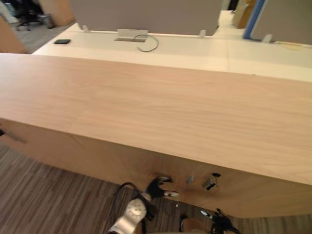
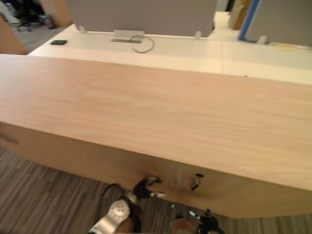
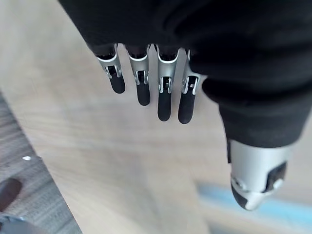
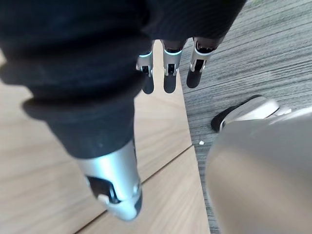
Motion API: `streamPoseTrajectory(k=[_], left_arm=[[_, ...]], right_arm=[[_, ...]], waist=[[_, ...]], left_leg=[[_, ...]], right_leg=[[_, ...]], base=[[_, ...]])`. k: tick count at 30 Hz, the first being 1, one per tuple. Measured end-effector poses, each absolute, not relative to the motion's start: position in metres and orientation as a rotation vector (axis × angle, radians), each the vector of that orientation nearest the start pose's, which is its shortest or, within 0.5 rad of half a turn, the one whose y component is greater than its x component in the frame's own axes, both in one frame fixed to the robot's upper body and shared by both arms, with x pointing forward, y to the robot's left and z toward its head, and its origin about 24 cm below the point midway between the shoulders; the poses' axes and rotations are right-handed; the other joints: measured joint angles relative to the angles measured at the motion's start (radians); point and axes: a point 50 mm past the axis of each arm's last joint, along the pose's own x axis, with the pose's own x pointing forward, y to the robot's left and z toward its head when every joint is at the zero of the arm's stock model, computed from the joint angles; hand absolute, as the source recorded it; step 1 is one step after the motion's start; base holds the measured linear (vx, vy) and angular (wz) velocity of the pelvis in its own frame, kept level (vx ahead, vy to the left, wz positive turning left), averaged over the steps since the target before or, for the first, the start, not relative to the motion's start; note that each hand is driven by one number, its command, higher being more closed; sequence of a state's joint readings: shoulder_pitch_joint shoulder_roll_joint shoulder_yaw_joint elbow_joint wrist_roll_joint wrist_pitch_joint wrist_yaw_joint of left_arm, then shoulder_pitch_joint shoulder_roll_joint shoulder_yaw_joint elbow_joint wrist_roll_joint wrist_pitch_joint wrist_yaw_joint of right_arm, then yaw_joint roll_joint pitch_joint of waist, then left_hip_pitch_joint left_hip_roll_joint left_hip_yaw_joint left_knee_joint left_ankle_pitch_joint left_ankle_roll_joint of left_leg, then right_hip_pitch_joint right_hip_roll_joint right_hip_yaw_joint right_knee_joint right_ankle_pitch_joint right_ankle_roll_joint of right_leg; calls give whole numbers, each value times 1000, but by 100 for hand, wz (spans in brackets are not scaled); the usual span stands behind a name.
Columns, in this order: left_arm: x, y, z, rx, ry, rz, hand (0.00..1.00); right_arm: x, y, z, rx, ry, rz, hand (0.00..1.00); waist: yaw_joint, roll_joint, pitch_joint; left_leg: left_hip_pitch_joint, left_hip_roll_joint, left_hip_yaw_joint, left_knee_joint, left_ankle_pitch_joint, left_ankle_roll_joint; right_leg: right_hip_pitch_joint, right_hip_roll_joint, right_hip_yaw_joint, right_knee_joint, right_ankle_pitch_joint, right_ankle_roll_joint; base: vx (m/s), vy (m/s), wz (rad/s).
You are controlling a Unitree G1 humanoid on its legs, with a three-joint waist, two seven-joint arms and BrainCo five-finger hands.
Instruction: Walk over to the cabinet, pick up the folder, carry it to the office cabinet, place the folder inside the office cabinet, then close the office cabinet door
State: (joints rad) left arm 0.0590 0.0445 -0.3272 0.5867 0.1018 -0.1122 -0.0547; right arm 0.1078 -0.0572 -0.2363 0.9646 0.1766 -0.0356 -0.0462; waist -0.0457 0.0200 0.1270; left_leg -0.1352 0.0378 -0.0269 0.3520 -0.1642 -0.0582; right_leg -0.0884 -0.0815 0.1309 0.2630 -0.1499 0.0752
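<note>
I stood close against the cabinet (image 1: 156, 112), its pale wood top running wide below my head camera. My left hand (image 3: 164, 95) hung low against the cabinet's front panel, fingers straight and slightly apart, thumb out to the side, gripping nothing. My right hand (image 4: 169, 78) hung beside it at the same front, fingers straight and loose, over a seam between two panels near the striped carpet (image 1: 48, 195). I could not tell where the folder lay. Beyond the cabinet ran a white desk (image 1: 195, 51) carrying a small black object (image 1: 62, 42) and a looped cable (image 1: 148, 45), with a grey partition (image 1: 146, 14) behind it.
</note>
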Motion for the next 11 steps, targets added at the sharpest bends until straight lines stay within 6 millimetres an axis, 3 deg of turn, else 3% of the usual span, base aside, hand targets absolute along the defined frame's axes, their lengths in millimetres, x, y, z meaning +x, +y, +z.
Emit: streamPoseTrajectory(k=[2, 5, 8, 11], left_arm=[[176, 127, -109, 139, 643, -220, 0], [144, 165, -139, 109, 850, -2, 0], [112, 182, -155, 97, 1002, 83, 0], [102, 186, -158, 77, 1037, 112, 0]], right_arm=[[96, -200, -156, 216, 1013, -406, 0], [92, -193, -159, 232, 1032, -400, 0], [83, -192, -163, 240, 1075, -409, 0], [78, -194, -165, 244, 1096, -418, 0]], waist=[[7, -23, -33], [9, -23, -71], [8, -25, -91], [9, -22, -105]], left_leg=[[18, -12, 22, -64, 20, 10], [73, -21, 37, -175, 54, 13], [124, -14, 38, -219, 55, 12], [146, -10, 30, -240, 57, 10]], right_leg=[[3, -18, 11, -46, 13, 8], [44, -31, 11, -148, 52, 21], [84, -21, 3, -193, 59, 20], [111, -19, -11, -222, 64, 18]], base=[[144, 101, -15], [197, 32, -14], [168, -4, -9], [125, -21, -2]])
